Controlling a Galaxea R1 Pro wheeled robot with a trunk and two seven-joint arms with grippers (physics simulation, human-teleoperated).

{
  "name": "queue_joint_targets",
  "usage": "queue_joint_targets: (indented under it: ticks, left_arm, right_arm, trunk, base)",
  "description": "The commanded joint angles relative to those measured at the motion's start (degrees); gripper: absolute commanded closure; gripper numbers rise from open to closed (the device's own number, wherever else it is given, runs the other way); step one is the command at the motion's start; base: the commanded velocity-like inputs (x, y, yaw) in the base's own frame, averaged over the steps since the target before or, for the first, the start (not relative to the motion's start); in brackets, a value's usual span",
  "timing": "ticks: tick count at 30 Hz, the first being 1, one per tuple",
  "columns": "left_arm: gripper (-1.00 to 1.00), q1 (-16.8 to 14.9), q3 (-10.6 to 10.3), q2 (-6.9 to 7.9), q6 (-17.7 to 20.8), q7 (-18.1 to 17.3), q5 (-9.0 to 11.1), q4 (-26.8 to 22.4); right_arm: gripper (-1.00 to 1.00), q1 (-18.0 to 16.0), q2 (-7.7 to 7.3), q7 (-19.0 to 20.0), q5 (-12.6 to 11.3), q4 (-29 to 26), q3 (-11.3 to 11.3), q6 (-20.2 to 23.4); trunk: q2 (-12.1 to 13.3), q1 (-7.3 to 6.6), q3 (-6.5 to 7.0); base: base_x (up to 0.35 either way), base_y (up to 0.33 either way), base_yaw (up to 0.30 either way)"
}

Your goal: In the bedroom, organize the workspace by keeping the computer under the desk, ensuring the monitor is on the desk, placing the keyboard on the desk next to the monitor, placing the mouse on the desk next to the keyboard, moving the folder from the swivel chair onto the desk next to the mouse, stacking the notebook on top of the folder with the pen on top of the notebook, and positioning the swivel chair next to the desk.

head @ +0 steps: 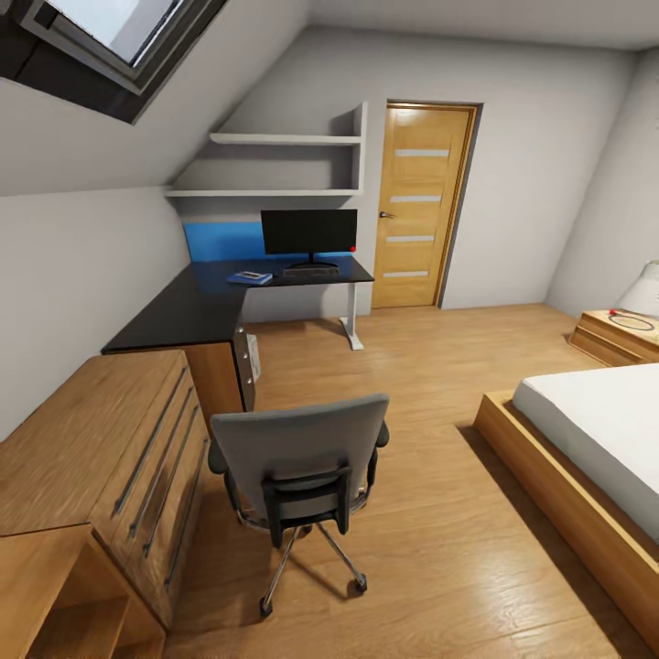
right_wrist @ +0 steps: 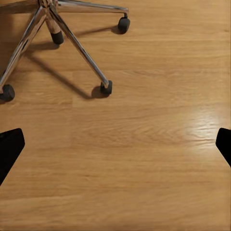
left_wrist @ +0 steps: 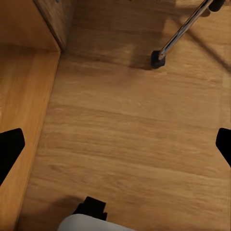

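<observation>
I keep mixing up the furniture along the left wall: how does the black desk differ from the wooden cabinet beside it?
The desk has a glossy black L-shaped top; the cabinet is light wood. The desk carries a monitor; the cabinet's top looks bare. The desk stands farther from the camera, the cabinet nearer. Both line the left wall.

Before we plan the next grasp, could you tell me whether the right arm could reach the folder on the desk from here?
Probably not: the folder lies far across the room on the desk, and the swivel chair stands between.
</observation>
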Motion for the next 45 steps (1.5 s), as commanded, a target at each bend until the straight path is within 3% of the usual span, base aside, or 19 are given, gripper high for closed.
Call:
queue_joint_targets:
  ticks: [1,5,15,23,45]
  left_arm:
    - [-1.00,0.0,-0.4,0.01,-0.2,0.6,0.0,0.0]
    - [-1.00,0.0,-0.2,0.01,-0.3,0.8,0.0,-0.1]
    - [-1.00,0.0,-0.1,0.00,-0.3,1.0,0.1,-0.3]
    - [-1.00,0.0,-0.6,-0.30,3.1,1.0,0.1,-0.3]
    - [-1.00,0.0,-0.7,-0.30,3.1,0.9,-0.1,-0.3]
  right_arm:
    - [-1.00,0.0,0.00,-0.3,-0.2,0.0,0.5,-0.1]
    - [-1.00,0.0,-0.04,-0.3,-0.2,0.0,0.5,-0.1]
    - [-1.00,0.0,-0.03,0.2,-0.1,0.0,0.7,-0.5]
    - [-1.00,0.0,-0.03,0.2,0.0,-0.1,0.7,-0.5]
    - [-1.00,0.0,-0.03,0.2,0.0,0.0,0.7,-0.2]
  trunk:
    - [0.0,0.00,-0.06]
    - [0.0,0.00,-0.06]
    - [-4.0,2.19,-1.85]
    - [-7.3,3.95,-3.29]
    - [-16.1,8.78,-7.24]
  base:
    - [-0.013,0.000,0.000]
    - [-0.006,0.000,0.000]
    - [0.000,0.000,0.000]
    - [0.000,0.000,0.000]
    - [0.000,0.000,0.000]
